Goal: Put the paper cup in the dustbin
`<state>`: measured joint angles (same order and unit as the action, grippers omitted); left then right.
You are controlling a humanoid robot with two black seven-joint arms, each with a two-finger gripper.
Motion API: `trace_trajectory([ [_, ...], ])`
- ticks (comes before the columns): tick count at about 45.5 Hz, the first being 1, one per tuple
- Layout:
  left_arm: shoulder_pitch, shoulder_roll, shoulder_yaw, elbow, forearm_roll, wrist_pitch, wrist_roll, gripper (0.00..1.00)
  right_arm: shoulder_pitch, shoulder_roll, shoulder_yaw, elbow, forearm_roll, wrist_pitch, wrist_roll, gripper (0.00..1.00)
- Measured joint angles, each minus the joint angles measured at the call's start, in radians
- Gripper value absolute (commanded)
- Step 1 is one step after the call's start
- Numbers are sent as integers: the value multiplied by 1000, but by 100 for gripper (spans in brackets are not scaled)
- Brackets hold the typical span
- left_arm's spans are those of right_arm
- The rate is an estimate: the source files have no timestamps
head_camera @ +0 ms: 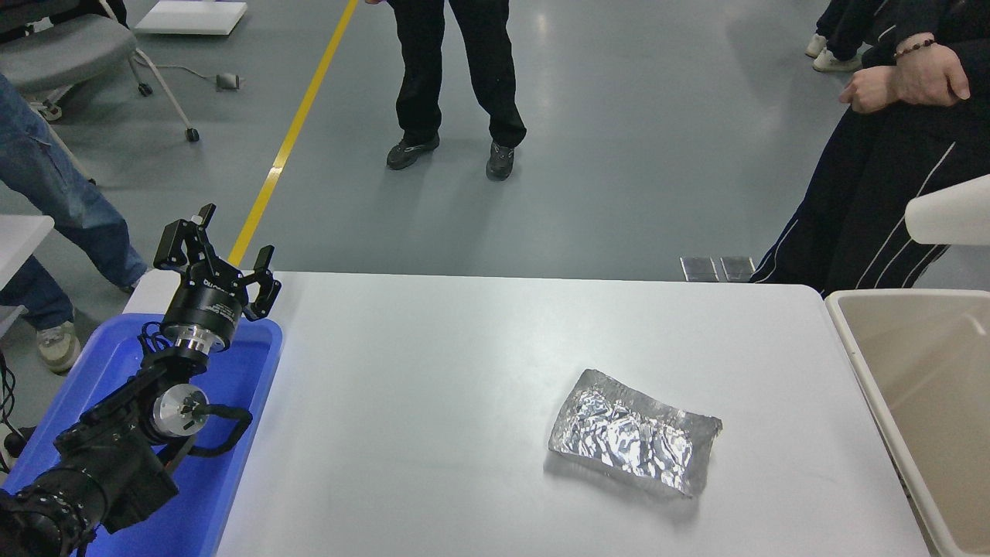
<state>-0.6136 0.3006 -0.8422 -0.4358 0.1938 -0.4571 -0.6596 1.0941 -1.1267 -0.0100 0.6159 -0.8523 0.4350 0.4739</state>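
The paper cup shows in part at the right edge of the head view. The dustbin (858, 363), a large beige tub with a pale rim, stands at the table's right edge; the part of its inside that I see is bare. My left gripper (219, 251) is parked at the lower left above the blue bin, open and empty. My right arm and gripper are out of view.
A crumpled silver foil sheet (633, 432) lies on the white table (433, 387), right of centre. A bright blue bin (232, 433) sits at the left edge under my left arm. People stand beyond the far side; one person's hands (905, 81) are at the upper right.
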Motion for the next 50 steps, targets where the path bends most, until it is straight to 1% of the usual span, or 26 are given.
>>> trace_trajectory([
  [7,0,0,0,0,0,0,0,100,-28,95,-77,-218,91,0,-14,0],
  [11,0,0,0,0,0,0,0,100,-53,144,-126,-337,159,0,-40,0],
  [19,0,0,0,0,0,0,0,100,-103,230,-197,-499,277,-9,-140,0],
  [30,0,0,0,0,0,0,0,100,-182,325,-224,-579,342,-90,-239,0],
  [50,0,0,0,0,0,0,0,100,-338,564,-234,-615,478,-331,-391,0],
])
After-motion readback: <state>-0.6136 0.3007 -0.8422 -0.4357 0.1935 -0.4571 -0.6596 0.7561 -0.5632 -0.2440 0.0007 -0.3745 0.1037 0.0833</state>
